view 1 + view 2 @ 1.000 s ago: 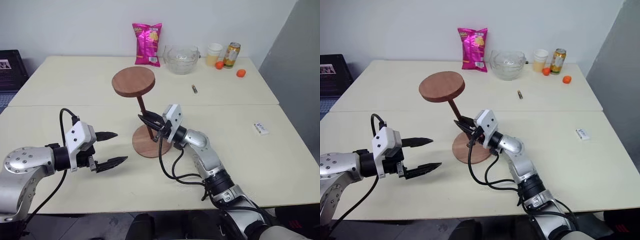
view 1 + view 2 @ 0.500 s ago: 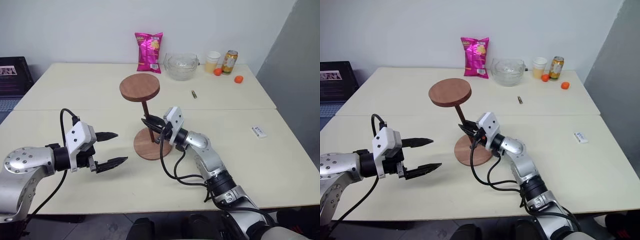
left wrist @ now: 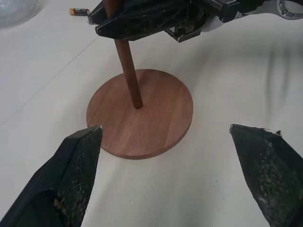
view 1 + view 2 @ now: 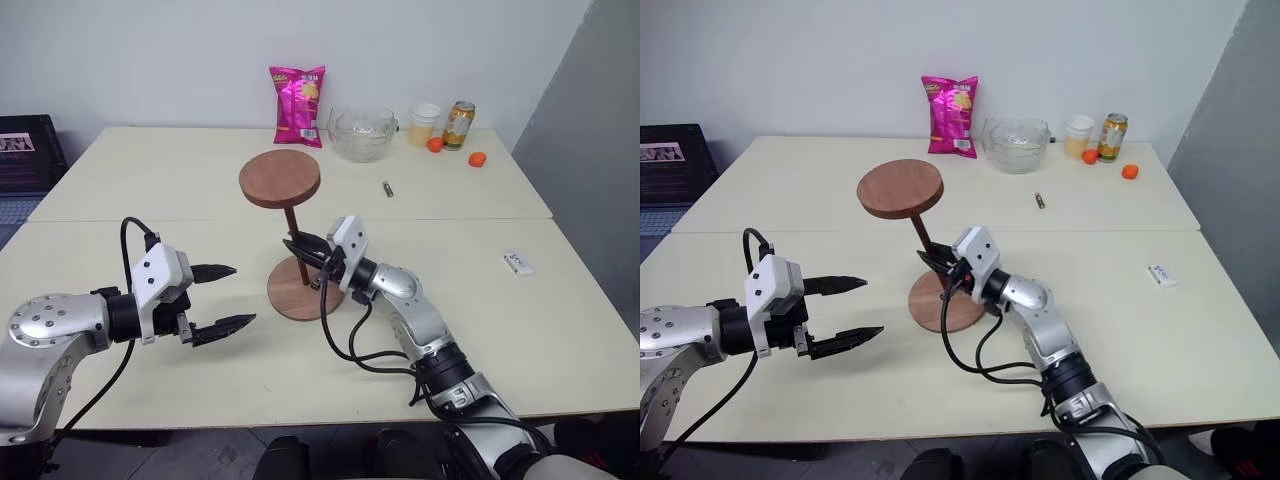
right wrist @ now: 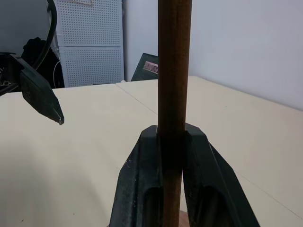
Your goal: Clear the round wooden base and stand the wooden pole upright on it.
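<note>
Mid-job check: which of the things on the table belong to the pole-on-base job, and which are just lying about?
Job:
- round wooden base
- wooden pole, its foot at the base's centre
- right gripper, jaws shut on the pole

Lying about:
- pink snack bag
- glass bowl
- cup
- can
- two orange caps
- battery
- small white packet

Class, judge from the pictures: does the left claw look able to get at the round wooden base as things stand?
Probably yes. The left claw is open, facing the round wooden base across bare table. The right claw grips the wooden pole above.
</note>
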Robot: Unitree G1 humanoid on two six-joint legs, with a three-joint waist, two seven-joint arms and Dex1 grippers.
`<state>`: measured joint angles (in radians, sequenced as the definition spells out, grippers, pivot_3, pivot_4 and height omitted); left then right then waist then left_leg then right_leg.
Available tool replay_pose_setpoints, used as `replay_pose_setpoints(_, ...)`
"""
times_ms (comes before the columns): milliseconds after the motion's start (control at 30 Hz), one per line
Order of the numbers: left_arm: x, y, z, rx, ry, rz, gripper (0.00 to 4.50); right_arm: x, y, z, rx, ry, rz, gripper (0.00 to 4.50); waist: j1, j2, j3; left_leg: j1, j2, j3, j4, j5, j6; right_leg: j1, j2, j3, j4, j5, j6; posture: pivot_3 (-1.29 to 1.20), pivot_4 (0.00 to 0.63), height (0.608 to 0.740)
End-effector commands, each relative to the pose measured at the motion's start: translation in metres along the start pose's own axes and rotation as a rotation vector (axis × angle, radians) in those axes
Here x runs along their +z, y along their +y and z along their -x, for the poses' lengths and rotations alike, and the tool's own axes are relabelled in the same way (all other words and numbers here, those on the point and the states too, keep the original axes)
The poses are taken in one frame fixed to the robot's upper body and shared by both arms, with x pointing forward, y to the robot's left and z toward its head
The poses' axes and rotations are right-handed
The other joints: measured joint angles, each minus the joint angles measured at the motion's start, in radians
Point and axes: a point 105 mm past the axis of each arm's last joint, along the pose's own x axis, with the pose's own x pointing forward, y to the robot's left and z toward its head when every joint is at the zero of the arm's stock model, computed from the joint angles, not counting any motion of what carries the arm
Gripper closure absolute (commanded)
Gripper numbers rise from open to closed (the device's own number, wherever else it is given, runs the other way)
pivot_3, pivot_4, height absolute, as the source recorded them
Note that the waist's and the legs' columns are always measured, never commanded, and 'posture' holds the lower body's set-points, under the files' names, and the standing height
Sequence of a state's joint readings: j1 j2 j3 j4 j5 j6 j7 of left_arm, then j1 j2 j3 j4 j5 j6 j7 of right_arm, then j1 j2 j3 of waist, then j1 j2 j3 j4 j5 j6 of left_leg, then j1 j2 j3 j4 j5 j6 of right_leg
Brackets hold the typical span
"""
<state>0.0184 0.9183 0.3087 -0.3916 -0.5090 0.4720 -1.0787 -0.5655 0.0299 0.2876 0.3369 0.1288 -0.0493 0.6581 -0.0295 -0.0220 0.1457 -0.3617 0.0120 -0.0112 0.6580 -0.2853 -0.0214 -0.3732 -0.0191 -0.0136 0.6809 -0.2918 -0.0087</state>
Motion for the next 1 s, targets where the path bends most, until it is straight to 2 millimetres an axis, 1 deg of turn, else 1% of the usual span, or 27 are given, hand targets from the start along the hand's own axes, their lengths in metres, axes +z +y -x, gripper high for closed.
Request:
replay_pose_setpoints(33, 0.007, 0.0, 0.0, -0.002, -0.016, -0.036, 0.0, -0.025, 0.008, 0.008, 0.021, 0.078, -0.052, 3.26, 0.001, -0.001, 0.001, 0.0, 0.0, 0.0, 0.0, 0.0, 0.0, 0.0, 0.0, 0.0, 0.0, 0.0, 0.0, 0.0, 0.15, 0.74)
replay_pose_setpoints(133, 0.007, 0.0, 0.0, -0.002, -0.016, -0.038, 0.0, -0.018, 0.008, 0.007, 0.023, 0.047, -0.06, 2.53, 0.0, -0.005, 0.01, -0.003, 0.0, 0.0, 0.0, 0.0, 0.0, -0.003, 0.0, 0.0, 0.0, 0.0, 0.0, 0.0, 0.15, 0.74)
replay_pose_setpoints(200, 0.007, 0.0, 0.0, -0.002, -0.015, -0.039, 0.0, -0.014, 0.008, 0.007, 0.029, 0.032, -0.068, 2.06, -0.002, -0.004, 0.012, -0.006, 0.0, 0.0, 0.0, 0.0, 0.0, -0.006, 0.0, 0.0, 0.001, 0.0, 0.0, 0.0, 0.15, 0.74)
replay_pose_setpoints(233, 0.007, 0.0, 0.0, -0.002, -0.015, -0.039, 0.0, -0.013, 0.008, 0.007, 0.03, 0.028, -0.07, 1.74, -0.003, -0.004, 0.012, -0.006, 0.001, 0.0, -0.001, 0.0, 0.0, -0.007, 0.0, 0.0, 0.001, 0.0, 0.0, 0.0, 0.15, 0.74)
replay_pose_setpoints(267, 0.007, 0.0, 0.0, -0.002, -0.015, -0.04, 0.0, -0.012, 0.008, 0.007, 0.031, 0.026, -0.072, 1.6, -0.003, -0.004, 0.012, -0.006, 0.001, 0.0, -0.002, 0.0, 0.0, -0.007, 0.0, 0.0, 0.001, 0.0, 0.0, 0.0, 0.15, 0.74)
replay_pose_setpoints(300, 0.007, 0.0, 0.0, -0.002, -0.016, -0.04, 0.0, -0.012, 0.009, 0.008, 0.033, 0.024, -0.074, 1.26, -0.002, -0.004, 0.012, -0.006, 0.001, 0.0, -0.003, 0.0, 0.0, -0.007, 0.0, 0.0, 0.0, 0.0, 0.0, 0.0, 0.15, 0.74)
replay_pose_setpoints(433, 0.008, 0.0, 0.0, -0.002, -0.016, -0.041, 0.0, -0.009, 0.009, 0.01, 0.037, 0.023, -0.073, 0.37, -0.002, -0.003, 0.012, -0.006, 0.0, 0.001, -0.007, 0.0, 0.0, -0.008, 0.0, 0.0, 0.0, 0.0, 0.0, 0.0, 0.15, 0.74)
replay_pose_setpoints(500, 0.008, 0.0, 0.0, -0.002, -0.017, -0.041, 0.0, -0.009, 0.008, 0.01, 0.037, 0.024, -0.072, 0.01, -0.002, -0.004, 0.012, -0.006, 0.0, 0.001, -0.008, 0.0, 0.0, -0.009, 0.0, 0.0, 0.0, 0.0, 0.0, 0.0, 0.15, 0.74)
replay_pose_setpoints(600, 0.008, 0.0, 0.0, 0.001, -0.019, -0.043, 0.0, -0.009, 0.006, 0.013, 0.036, 0.036, -0.055, 0.01, -0.002, -0.004, 0.012, -0.006, 0.0, 0.001, -0.009, 0.0, 0.0, -0.01, 0.0, 0.0, 0.0, 0.0, 0.0, 0.0, 0.15, 0.74)
replay_pose_setpoints(767, 0.009, 0.004, 0.002, 0.027, -0.018, -0.039, 0.0, -0.004, -0.005, 0.024, 0.017, 0.057, -0.027, 0.01, -0.001, -0.004, 0.013, -0.006, 0.0, 0.001, -0.01, 0.0, 0.0, -0.01, 0.0, 0.001, -0.001, 0.0, 0.0, 0.0, 0.15, 0.74)
replay_pose_setpoints(833, 0.008, 0.01, 0.003, 0.069, -0.01, -0.039, 0.0, -0.002, -0.011, 0.031, 0.018, 0.072, -0.002, 0.01, -0.001, -0.004, 0.013, -0.006, 0.0, 0.002, -0.01, 0.0, 0.0, -0.01, 0.0, 0.001, -0.001, 0.0, 0.0, 0.0, 0.15, 0.74)
replay_pose_setpoints(933, -0.007, 0.021, 0.01, 0.154, 0.103, -0.024, 0.0, 0.005, -0.021, 0.051, 0.032, 0.1, 0.027, 0.01, -0.001, -0.004, 0.015, -0.006, 0.0, 0.002, -0.01, 0.0, 0.0, -0.01, 0.0, 0.001, -0.001, 0.0, 0.0, 0.0, 0.15, 0.74)
replay_pose_setpoints(1000, -0.008, 0.023, 0.012, 0.178, 0.109, -0.037, 0.0, 0.008, -0.025, 0.062, 0.039, 0.117, 0.024, 0.01, 0.001, -0.003, 0.015, -0.006, 0.0, 0.002, -0.01, 0.0, 0.0, -0.01, 0.0, 0.001, -0.001, 0.0, 0.0, 0.0, 0.15, 0.74)
